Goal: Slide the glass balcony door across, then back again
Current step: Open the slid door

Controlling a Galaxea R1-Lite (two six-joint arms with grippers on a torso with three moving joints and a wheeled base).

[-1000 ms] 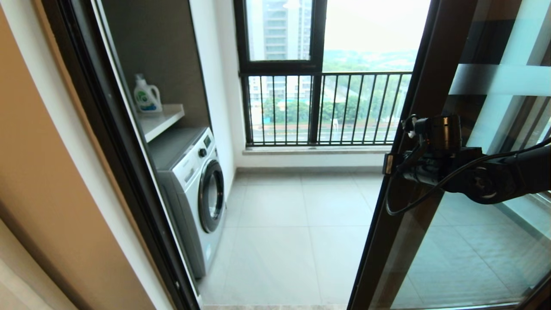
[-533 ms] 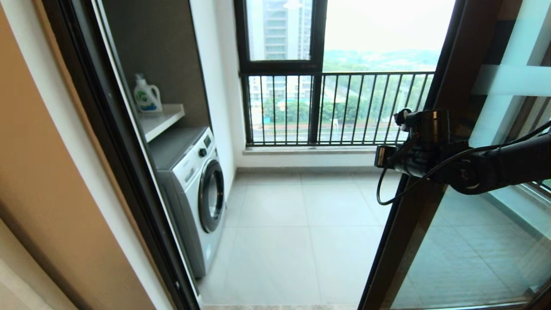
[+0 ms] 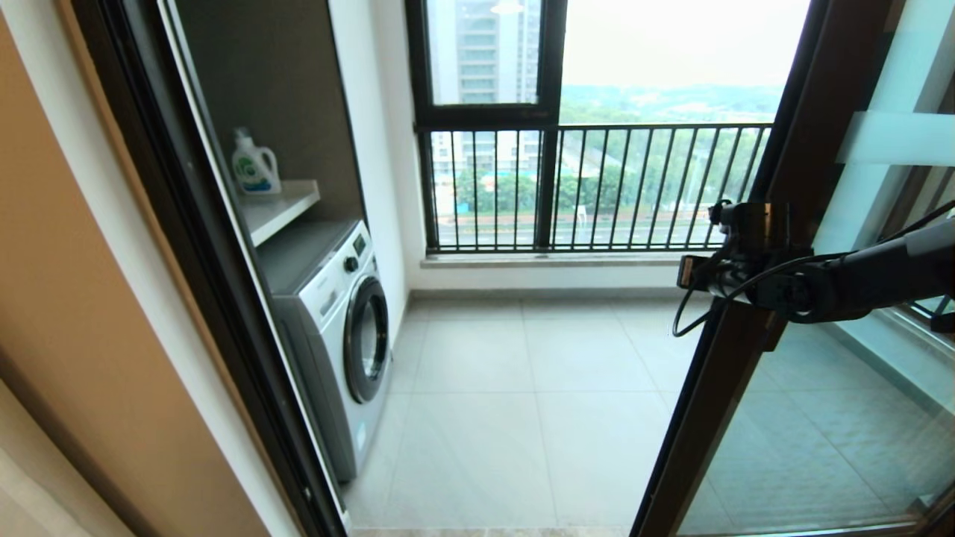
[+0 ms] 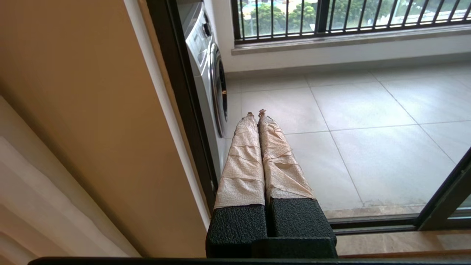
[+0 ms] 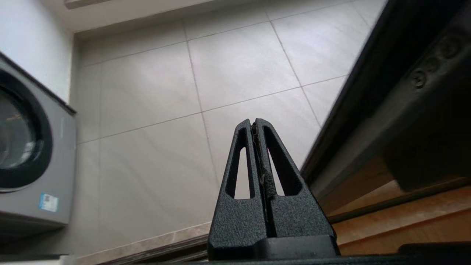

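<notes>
The glass balcony door (image 3: 791,179) stands at the right of the head view, its dark brown stile slanting down to the floor. A frosted band (image 3: 895,138) crosses the glass; no characters show on the visible part. My right gripper (image 3: 690,272) is at the stile's leading edge at mid height. In the right wrist view the right gripper (image 5: 255,123) is shut and empty, with the door frame (image 5: 386,92) close beside it. My left gripper (image 4: 256,113), its fingers tape-wrapped, is shut and empty near the left jamb (image 4: 176,103), out of the head view.
A washing machine (image 3: 336,335) stands left on the tiled balcony floor (image 3: 522,403), below a shelf with a detergent bottle (image 3: 254,168). The black outer window with railing bars (image 3: 597,186) closes the far side. The floor track (image 4: 368,222) runs along the threshold.
The door's stile has slid to the right and the opening has widened. My right arm has gone right with it, rising a little and then dropping back. The left arm is not seen earlier.
</notes>
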